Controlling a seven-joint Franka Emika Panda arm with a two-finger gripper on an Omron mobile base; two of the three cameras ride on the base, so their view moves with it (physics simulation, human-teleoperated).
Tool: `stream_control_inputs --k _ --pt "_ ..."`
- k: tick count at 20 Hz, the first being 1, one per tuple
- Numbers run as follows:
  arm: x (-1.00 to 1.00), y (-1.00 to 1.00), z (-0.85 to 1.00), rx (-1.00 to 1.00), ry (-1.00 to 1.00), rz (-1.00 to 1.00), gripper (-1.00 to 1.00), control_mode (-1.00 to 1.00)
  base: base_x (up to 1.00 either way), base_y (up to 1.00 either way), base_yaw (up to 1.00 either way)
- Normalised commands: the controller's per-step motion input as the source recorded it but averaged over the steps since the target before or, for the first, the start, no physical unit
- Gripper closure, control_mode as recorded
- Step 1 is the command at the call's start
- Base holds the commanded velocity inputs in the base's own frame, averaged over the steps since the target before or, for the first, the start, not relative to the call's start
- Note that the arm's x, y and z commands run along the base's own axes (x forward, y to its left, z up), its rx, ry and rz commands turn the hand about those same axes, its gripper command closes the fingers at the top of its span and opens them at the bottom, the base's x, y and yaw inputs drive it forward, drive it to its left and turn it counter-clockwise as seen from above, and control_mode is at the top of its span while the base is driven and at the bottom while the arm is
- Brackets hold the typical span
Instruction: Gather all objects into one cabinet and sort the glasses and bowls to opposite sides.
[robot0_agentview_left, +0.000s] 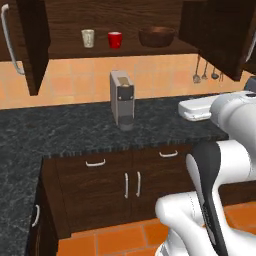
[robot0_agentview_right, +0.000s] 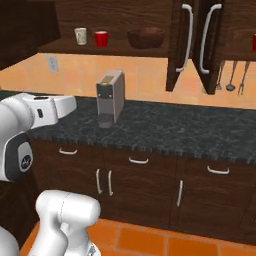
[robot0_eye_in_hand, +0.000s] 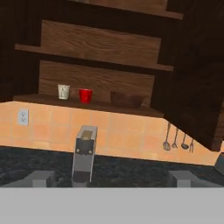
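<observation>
Hand view: 2 cups (robot0_eye_in_hand: 64, 91), 1 bowl (robot0_eye_in_hand: 125, 99) on shelf (robot0_eye_in_hand: 144, 111).

Cabinet (robot0_agentview_left: 125, 20) dark wood-grain — counter (robot0_agentview_left: 75, 130) speckled stone — red cup (robot0_agentview_left: 115, 40) glossy.

Cream tumbler (robot0_agentview_left: 88, 38): we see pale cream with a faint grey pattern.
Red cup (robot0_agentview_left: 114, 40): we see plain glossy red.
Bowl (robot0_agentview_left: 156, 36): we find dark brown, wood-like.
Cabinet (robot0_agentview_left: 130, 12): we see dark brown wood grain; its door handle (robot0_agentview_left: 10, 40) is white.
Worktop (robot0_agentview_left: 65, 130): we see black stone speckled with grey.
Coffee machine (robot0_agentview_left: 122, 99): we note grey with a darker front.
Wall tiles (robot0_agentview_left: 160, 75): we see pale orange.
Floor (robot0_agentview_left: 120, 240): we see orange tiles.
Lower drawers (robot0_agentview_left: 115, 180): we see dark brown with white handles.
</observation>
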Motion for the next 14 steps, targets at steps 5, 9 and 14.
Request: stream_control_inputs --k 5,9,14 --pt "0.00 0.00 0.00 0.00 0.00 0.00 -1.00 1.00 -0.90 -0.94 0.00" --pt "0.00 0.00 0.00 0.00 0.00 0.00 -1.00 1.00 -0.63 -1.00 0.00" --pt "0.00 0.00 0.00 0.00 0.00 0.00 -1.00 1.00 -0.20 -0.88 0.00"
